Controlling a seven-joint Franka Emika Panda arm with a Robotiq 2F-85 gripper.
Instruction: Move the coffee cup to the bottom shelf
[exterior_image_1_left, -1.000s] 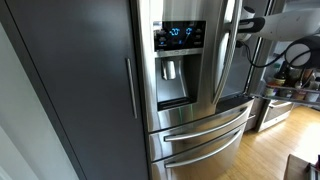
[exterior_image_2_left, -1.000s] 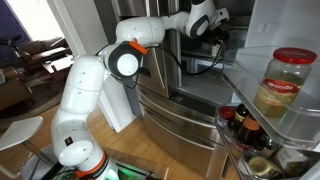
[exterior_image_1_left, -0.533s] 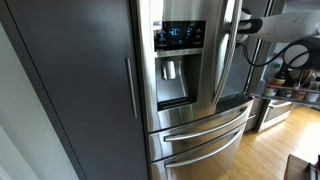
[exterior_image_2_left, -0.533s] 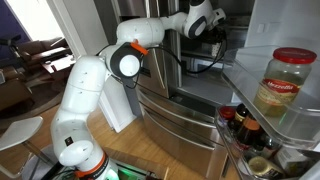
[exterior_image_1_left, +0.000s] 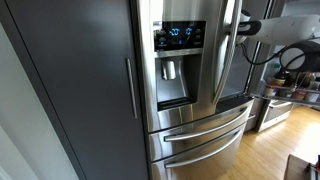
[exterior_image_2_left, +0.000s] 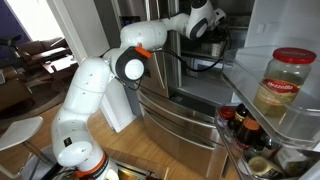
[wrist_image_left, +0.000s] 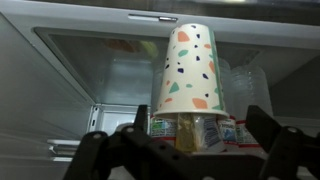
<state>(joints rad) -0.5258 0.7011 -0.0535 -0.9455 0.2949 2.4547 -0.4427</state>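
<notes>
The coffee cup (wrist_image_left: 192, 70) is a cream paper cup with coloured flecks, seen in the wrist view inside the open fridge with its wide end toward the bottom of the picture. My gripper (wrist_image_left: 185, 128) is open; its dark fingers stand to the left and right of the cup's wide end with a gap on each side. In an exterior view my gripper (exterior_image_2_left: 214, 30) reaches into the upper fridge compartment; the cup is discernible there. In an exterior view only part of my arm (exterior_image_1_left: 251, 26) shows beyond the fridge door.
Small food packets (wrist_image_left: 205, 132) sit in a row just past the cup's wide end. A glass shelf and clear drawer (wrist_image_left: 90, 70) lie behind. The open door rack holds a large jar (exterior_image_2_left: 283, 84) and bottles (exterior_image_2_left: 245, 125). The closed steel door with dispenser (exterior_image_1_left: 180, 60) hides the interior.
My arm has shifted slightly at the fridge opening; the elbow sits a little lower and further right. The gripper's position at the compartment is almost unchanged.
</notes>
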